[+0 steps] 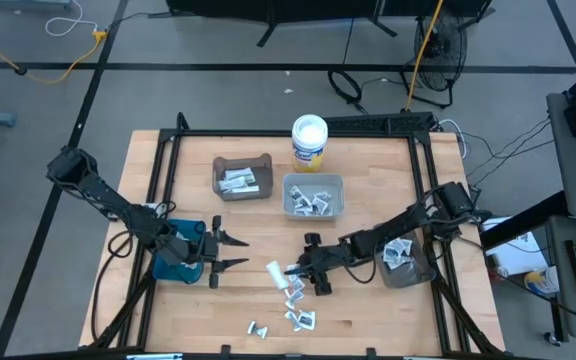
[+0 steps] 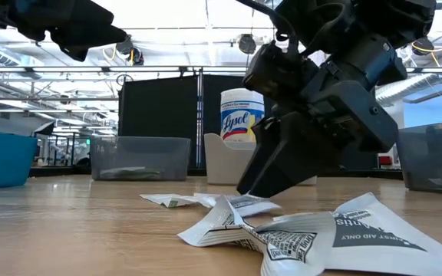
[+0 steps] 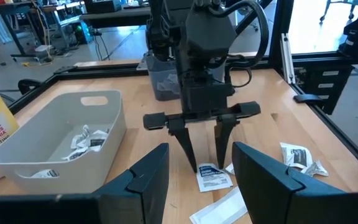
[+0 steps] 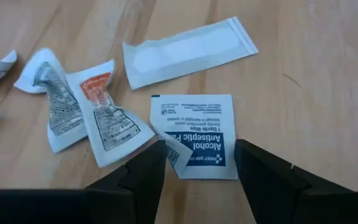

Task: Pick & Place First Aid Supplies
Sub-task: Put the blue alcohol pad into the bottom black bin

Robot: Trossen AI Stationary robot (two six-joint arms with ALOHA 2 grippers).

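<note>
Dark right claw (image 4: 194, 163) hangs spread over an alcohol wipe packet (image 4: 194, 134); left claw (image 1: 230, 252) waits spread.

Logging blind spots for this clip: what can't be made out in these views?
- Low view: the right gripper blocks part of the white round Lysol tub.
- High view: print on the small white packets is too small to read.
- Right wrist view: the blue-printed alcohol wipe packet is partly behind the dark fingers; whether they touch it is unclear.
</note>
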